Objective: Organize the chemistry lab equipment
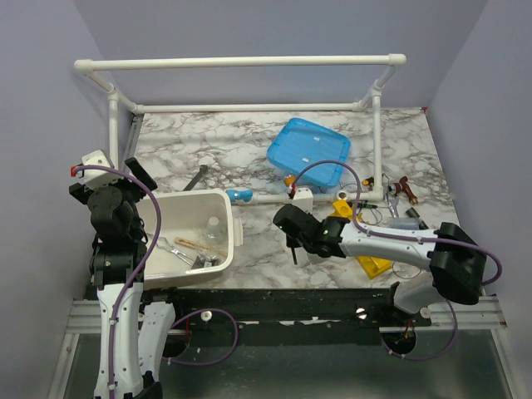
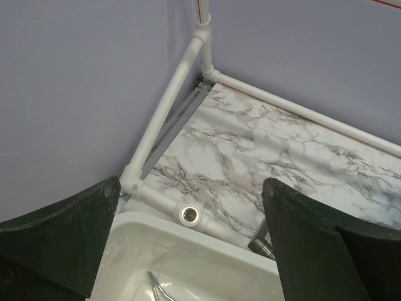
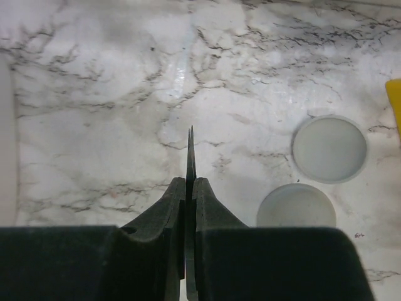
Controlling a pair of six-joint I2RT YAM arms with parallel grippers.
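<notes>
Pale purple walls stand round the marble table (image 1: 208, 137) (white pipes (image 1: 241, 61) fence it). The right pincer (image 3: 190, 188) is squeezed on a thin dark stick (image 3: 190, 141). The left pincer (image 2: 191, 188) gapes wide over the white tub (image 1: 187, 204), where metal tongs (image 1: 173, 248) lie.

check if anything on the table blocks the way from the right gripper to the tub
Nothing visible does. Bare marble runs from the right gripper to the tub. The two round discs lie on the gripper's other side, away from the tub.
</notes>
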